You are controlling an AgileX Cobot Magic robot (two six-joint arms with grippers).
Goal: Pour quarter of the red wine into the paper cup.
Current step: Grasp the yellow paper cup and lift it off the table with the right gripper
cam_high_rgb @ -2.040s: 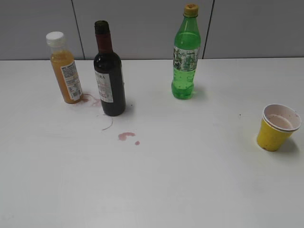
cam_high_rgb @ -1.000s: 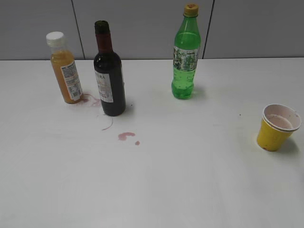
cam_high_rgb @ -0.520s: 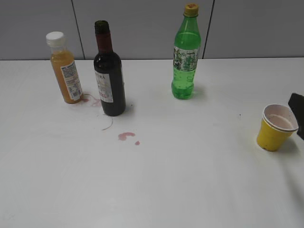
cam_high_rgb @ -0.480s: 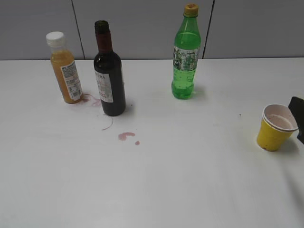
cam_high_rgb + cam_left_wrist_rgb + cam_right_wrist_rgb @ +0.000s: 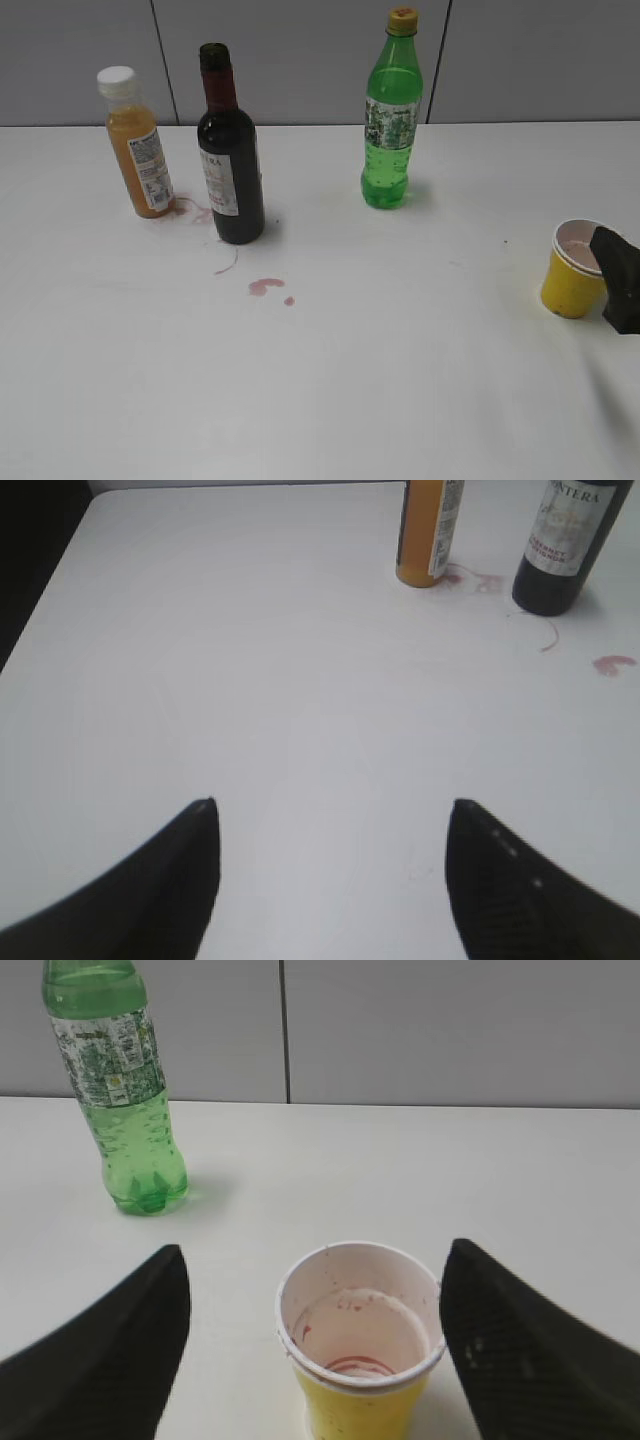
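- Yellow cup [image 5: 362,1350] stands upright near the right edge of the table [image 5: 400,380], well apart from the three bottles; its white inside is pink-stained, with only a thin red ring at the bottom.
- Right gripper [image 5: 315,1360] has its jaws spread wide, one finger on each side of the cup, neither touching it. The step in hand looks like taking hold of the cup.
- To do it well: close on the cup wall below the rolled rim, gently, since thin paper will likely buckle under a hard squeeze, and keep the cup level.
- Wine [image 5: 229,160] stands upright toward the far left of the table, just beside the juice [image 5: 138,145], with the neck showing no cap. Red stains [image 5: 266,287] mark the table in front of it.
- Left gripper [image 5: 330,880] hangs open over bare table, well short of the wine; nothing is between its fingers.
- Soda [image 5: 391,115] stands at the far edge, clear of both.
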